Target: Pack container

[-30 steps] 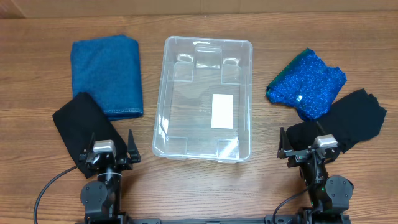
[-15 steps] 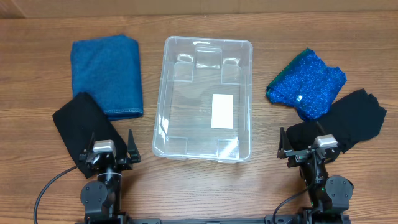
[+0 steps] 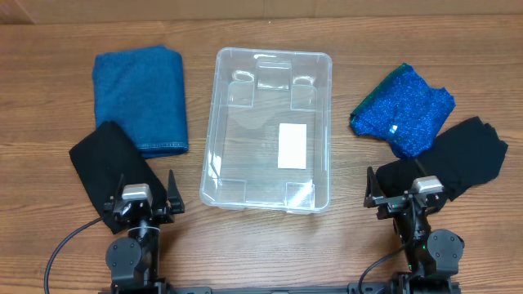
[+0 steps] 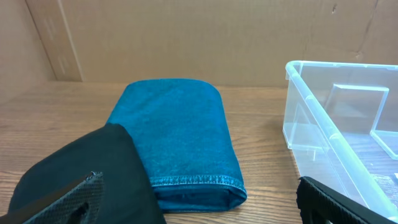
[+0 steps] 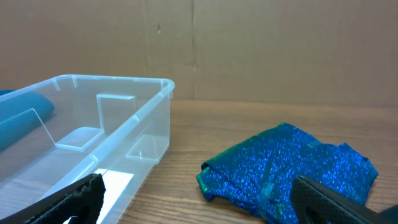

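Overhead: nothing moved vs prev frames. Bin (image 3: 214, 122) mid-table, empty. L gripper (image 3: 140, 196) & R gripper (image 3: 400, 194) parked at near edge, jaws wide open, nothing held. L wrist: blue cloth (image 4: 177, 137) & black cloth (image 4: 81, 174) lie left of bin. R wrist: sparkly cloth (image 5: 292, 165) right of bin. Packing not begun, I'd say.

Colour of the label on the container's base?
White label on the container; overhead shows it best.

Wooden table (image 3: 49, 57), clear container (image 3: 274, 52), four folded cloths (image 3: 139, 98)
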You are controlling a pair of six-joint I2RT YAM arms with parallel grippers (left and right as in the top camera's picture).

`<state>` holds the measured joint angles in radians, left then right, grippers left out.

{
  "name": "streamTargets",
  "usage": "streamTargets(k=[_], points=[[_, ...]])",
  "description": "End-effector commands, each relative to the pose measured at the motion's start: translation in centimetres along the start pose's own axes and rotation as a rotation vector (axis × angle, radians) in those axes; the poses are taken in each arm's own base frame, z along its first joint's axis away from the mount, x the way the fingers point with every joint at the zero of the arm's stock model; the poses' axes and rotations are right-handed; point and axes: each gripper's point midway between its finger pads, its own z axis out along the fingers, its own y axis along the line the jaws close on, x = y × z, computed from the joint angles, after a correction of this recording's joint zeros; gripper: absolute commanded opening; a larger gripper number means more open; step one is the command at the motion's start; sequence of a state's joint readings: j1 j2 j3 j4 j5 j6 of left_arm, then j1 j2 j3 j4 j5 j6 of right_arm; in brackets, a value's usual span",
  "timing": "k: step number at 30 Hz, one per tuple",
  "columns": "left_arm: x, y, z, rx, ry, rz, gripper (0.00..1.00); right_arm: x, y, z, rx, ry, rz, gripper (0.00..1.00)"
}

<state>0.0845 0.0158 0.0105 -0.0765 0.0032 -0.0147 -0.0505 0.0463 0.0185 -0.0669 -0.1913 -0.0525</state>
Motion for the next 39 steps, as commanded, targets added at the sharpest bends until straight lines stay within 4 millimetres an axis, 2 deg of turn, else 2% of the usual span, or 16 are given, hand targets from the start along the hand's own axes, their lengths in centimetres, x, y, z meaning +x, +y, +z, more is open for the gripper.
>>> streamTargets(k=[1,4,6,8,10,14,18,23,25,26,28,30,32,35,37,39], points=[[0.0,0.5,0.0,-0.031,-0.007,0.027,1.0,0.6,0.1,0.0,-0.003,0.018,0.007,1.0],[0.0,0.3,0.0,-0.021,-0.007,0.003,1.0,-0.5,0.2,0.0,-0.01,-0.025,0.002,1.0],[-0.3,0.6,0.0,-0.034,-0.019,-0.094,1.0,-1.4,0.3,0.0,-0.014,-0.063,0.025,1.0],[-1.2,0.4,-0.1,-0.024,-0.056,-0.159,1.0,-2.0,-1.0,-0.2,0.06,-0.068,0.101,1.0],[-3.2,0.3,-0.5,-0.013,-0.098,-0.158,1.0,-3.2,-1.7,-0.4,0.104,-0.067,0.103,1.0],[-8.8,0.3,-1.8,-0.011,-0.194,-0.143,1.0,-6.8,-2.6,-0.3,0.162,-0.037,0.109,1.0],[-13.2,0.3,-2.0,-0.02,-0.211,-0.092,1.0,-9.8,-3.5,2.0,0.194,0.096,0.125,1.0],[-16.9,0.3,0.6,-0.027,-0.106,-0.091,1.0,-11.0,-4.5,7.1,0.212,0.384,0.157,1.0],[-17.4,0.2,2.4,-0.033,0.002,-0.089,1.0,-10.9,-5.0,9.1,0.22,0.497,0.169,1.0],[-17.4,0.2,3.3,-0.037,0.062,-0.088,1.0,-10.9,-4.5,10.4,0.182,0.557,0.188,1.0],[-17.0,0.2,4.5,-0.04,0.172,-0.086,1.0,-10.7,-3.5,11.5,0.117,0.623,0.218,1.0],[-16.3,0.2,5.5,-0.048,0.304,-0.083,1.0,-10.8,-4.1,12.3,0.142,0.664,0.223,1.0],[-15.9,0.2,5.8,-0.053,0.386,-0.081,1.0,-11.1,-5.9,12.8,0.217,0.65,0.301,1.0],[-15.1,0.6,5.1,-0.079,0.467,-0.074,1.0,-10.5,-9.0,12.8,0.263,0.648,0.367,1.0],[-14.6,0.7,5.0,-0.088,0.489,-0.071,1.0,-9.2,-11.6,12.7,0.286,0.669,0.434,1.0],[-14.4,0.7,5.1,-0.087,0.497,-0.071,1.0,-6.7,-14.4,12.6,0.313,0.715,0.516,1.0]])
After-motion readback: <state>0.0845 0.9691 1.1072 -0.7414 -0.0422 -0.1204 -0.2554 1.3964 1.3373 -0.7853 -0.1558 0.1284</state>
